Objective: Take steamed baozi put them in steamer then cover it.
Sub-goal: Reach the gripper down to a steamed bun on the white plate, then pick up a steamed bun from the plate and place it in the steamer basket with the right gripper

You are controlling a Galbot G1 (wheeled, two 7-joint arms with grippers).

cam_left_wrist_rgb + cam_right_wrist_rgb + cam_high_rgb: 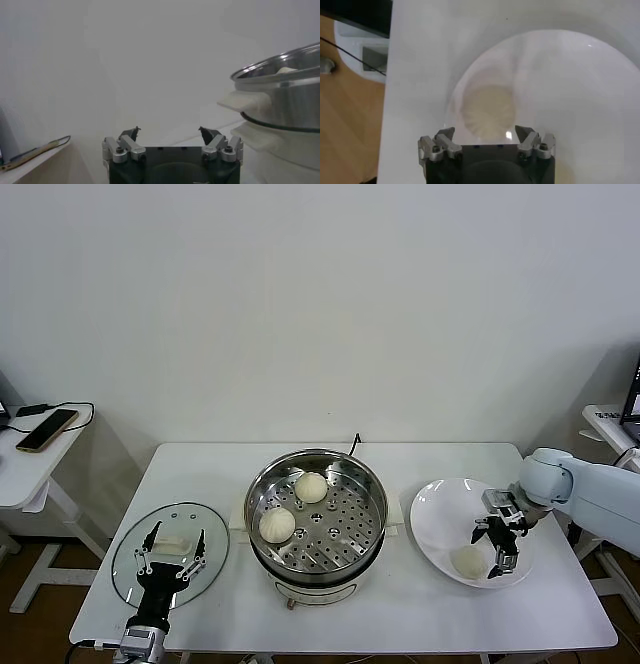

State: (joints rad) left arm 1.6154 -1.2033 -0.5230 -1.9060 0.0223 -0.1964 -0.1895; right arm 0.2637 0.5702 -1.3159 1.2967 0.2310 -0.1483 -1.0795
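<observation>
Two steamed baozi (294, 506) in the steamer (317, 520) at table (420, 609) centre, two more on the white plate (440, 509); right gripper (497, 544) spread wide above those buns, empty; left gripper (172, 550) open, empty, over the glass lid (130, 559).

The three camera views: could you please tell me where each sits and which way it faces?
Head view: high, looking down at the table; both arms show.
Left wrist view: low behind the open left gripper, facing the wall, steamer beside.
Right wrist view: above the open right gripper, facing the plate and two baozi.
Shared: head and left wrist views show the steamer.
</observation>
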